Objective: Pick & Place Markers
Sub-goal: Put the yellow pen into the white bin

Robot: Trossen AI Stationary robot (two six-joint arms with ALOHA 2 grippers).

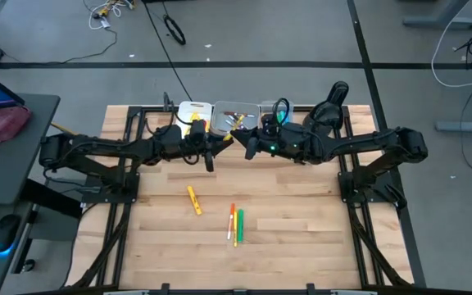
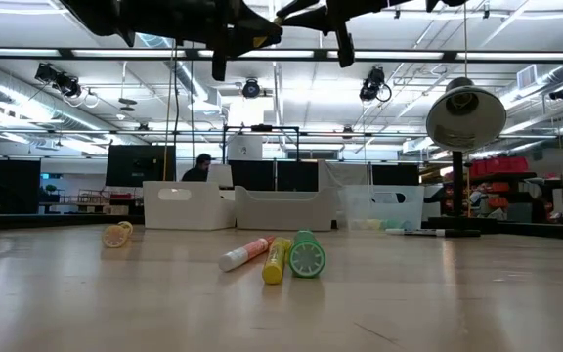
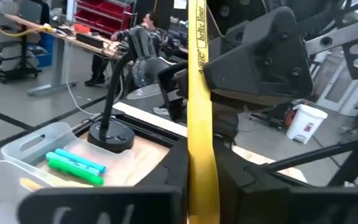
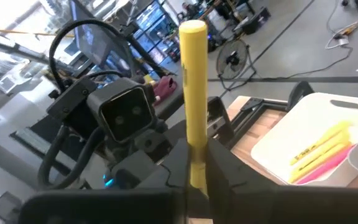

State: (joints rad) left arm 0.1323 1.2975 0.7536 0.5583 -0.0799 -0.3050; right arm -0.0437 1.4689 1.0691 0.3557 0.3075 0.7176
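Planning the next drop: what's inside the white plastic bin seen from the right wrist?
The white plastic bin holds at least three yellow markers and a pink marker. Its far end is cut off, so anything there is unseen.

- Both arms meet above the table's far middle, over the bins (image 1: 220, 115), blocking overhead access there.
- Near half of the table (image 1: 301, 221): open wood except the yellow marker (image 1: 193, 200) and the orange/yellow/green marker cluster (image 1: 235, 224).
- Desk lamp (image 2: 465, 117) stands far right.
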